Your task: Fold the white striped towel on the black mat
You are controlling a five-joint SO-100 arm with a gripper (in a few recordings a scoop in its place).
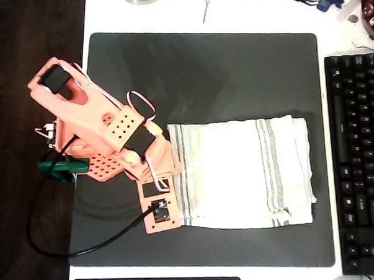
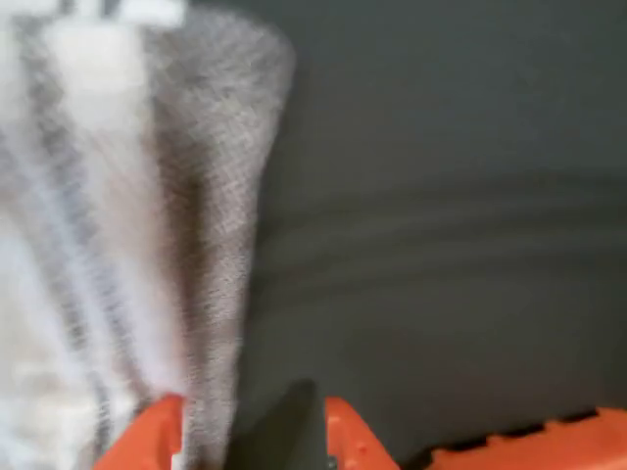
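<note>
Soft white striped towel (image 1: 241, 173), folded rectangle, flat on matte black mat (image 1: 202, 65); white desk (image 1: 243, 10). Orange plastic gripper (image 2: 253, 431) narrowly parted, at towel's edge, gripping nothing.

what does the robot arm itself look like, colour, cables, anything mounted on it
The arm is salmon-orange printed plastic with black servo blocks set into it and a perforated plate of round holes. Thin pinkish wires loop over its joints, and a black cable trails off across the black mat. In the wrist view the gripper has two orange fingertips.
</note>
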